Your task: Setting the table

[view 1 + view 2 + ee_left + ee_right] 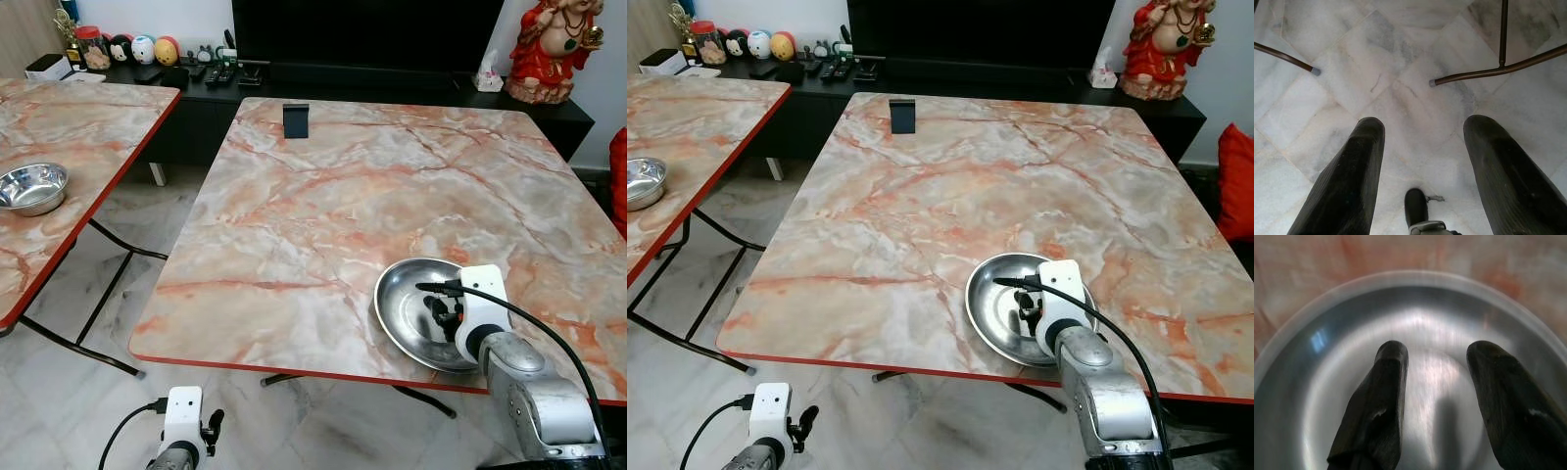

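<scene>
1. Two marble-patterned surfaces with red edging: the main surface (392,176), rectangular with rounded corners, and a second surface (69,137) to its left, cut off by the frame.
2. Two round, shiny steel bowls: one bowl (407,304) near the main surface's front right edge, another bowl (31,186) on the second surface, partly cropped in the right eye view.
3. Two pincers: the right pincer (1437,401) is inside the near bowl, fingers apart, gripping nothing; the left pincer (1422,171) hangs over the pale tiled floor (1400,63), fingers apart.
4. One small dark stand (296,119) sits upright by the far edge.
</scene>
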`<state>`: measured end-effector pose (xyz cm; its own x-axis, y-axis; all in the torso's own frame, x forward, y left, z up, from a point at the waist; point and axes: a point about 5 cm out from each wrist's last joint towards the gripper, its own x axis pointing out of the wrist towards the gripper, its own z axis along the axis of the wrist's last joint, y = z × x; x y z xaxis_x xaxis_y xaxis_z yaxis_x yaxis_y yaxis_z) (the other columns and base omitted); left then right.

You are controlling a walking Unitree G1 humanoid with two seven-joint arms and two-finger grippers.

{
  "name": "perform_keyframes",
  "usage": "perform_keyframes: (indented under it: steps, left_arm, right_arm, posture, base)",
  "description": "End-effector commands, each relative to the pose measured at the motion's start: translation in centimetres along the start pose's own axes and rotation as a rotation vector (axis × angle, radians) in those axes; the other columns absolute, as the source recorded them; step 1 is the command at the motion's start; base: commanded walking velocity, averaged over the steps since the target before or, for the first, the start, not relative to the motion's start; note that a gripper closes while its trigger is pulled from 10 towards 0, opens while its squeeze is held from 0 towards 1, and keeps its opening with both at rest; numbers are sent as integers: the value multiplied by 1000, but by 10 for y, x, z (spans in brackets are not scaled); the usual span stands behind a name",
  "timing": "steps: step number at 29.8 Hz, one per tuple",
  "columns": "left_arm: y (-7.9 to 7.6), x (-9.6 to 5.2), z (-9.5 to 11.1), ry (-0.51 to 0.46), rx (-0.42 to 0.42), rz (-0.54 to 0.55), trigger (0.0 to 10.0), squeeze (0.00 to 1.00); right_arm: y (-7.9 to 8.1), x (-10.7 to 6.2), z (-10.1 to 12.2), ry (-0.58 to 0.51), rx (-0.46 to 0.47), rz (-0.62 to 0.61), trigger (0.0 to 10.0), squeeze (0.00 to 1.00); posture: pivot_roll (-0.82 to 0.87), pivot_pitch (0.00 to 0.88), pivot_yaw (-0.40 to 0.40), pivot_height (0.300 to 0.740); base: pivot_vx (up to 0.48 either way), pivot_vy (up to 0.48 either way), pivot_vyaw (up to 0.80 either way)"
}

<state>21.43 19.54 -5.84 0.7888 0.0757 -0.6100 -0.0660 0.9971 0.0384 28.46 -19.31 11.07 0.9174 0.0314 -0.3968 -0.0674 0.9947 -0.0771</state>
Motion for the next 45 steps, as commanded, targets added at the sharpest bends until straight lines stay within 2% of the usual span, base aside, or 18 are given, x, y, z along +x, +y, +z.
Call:
perform_keyframes:
  steps: [1,2,3,4,6,9,12,16,18,22,25,30,35,45]
  left_arm:
    - [1,-2,-5,13,-2,5,10000,0]
    - [1,-2,-5,13,-2,5,10000,0]
    - [0,-2,-6,14,-1,3,10000,0]
    - [0,-2,-6,14,-1,6,10000,0]
    - [1,-3,-6,15,-2,10,10000,0]
    - [3,-3,-8,14,8,9,10000,0]
    - [7,-5,-10,19,6,17,10000,0]
    - [10,-6,-12,24,12,18,10000,0]
    - [13,-7,-12,19,5,31,10000,0]
    - [18,-6,-9,8,9,36,10000,0]
    - [21,-7,-9,10,24,34,10000,0]
    - [26,-5,-4,-2,43,29,10000,0]
    - [25,-5,-3,-5,50,26,10000,0]
    - [28,-8,-9,10,29,49,10000,0]
  right_arm:
    - [2,-5,29,-248,25,-1,10000,0]
    - [2,-5,29,-248,25,-1,10000,0]
    - [4,-7,37,-359,44,0,10000,0]
    - [3,-8,34,-386,84,-19,10000,0]
    - [1,-8,27,-400,133,-47,10000,0]
    - [1,-5,12,-414,102,-107,10000,0]
    - [0,-1,3,-443,132,-138,10000,0]
    - [4,11,-14,-424,141,-145,10000,0]
    - [5,14,-20,-415,117,-153,10000,0]
    - [3,13,-17,-457,120,-184,10000,0]
    - [6,10,-10,-516,52,-183,10000,0]
    - [1,4,3,-603,58,-205,10000,0]
    - [1,4,-11,-565,59,-212,10000,0]
    - [4,7,-9,-567,74,-210,10000,0]
  posture:
    - [-137,36,-34,736]
    - [-137,36,-34,736]
    - [-142,33,-32,736]
    - [-141,34,-29,736]
    - [-136,34,-25,736]
    - [-134,29,-22,736]
    - [-135,26,-16,736]
    - [-118,3,-14,736]
    - [-108,0,-11,736]
    - [-114,0,19,736]
    - [-122,0,34,736]
    - [-145,0,56,736]
    - [-133,0,50,736]
    - [-110,0,33,736]
  base:
    - [0,0,0]
    - [0,0,0]
    - [0,0,0]
    - [0,0,0]
    - [0,0,0]
    - [0,0,0]
    - [0,0,0]
    - [0,0,0]
    - [0,0,0]
    - [0,0,0]
    - [0,0,0]
    - [0,0,0]
    - [0,0,0]
    - [0,0,0]
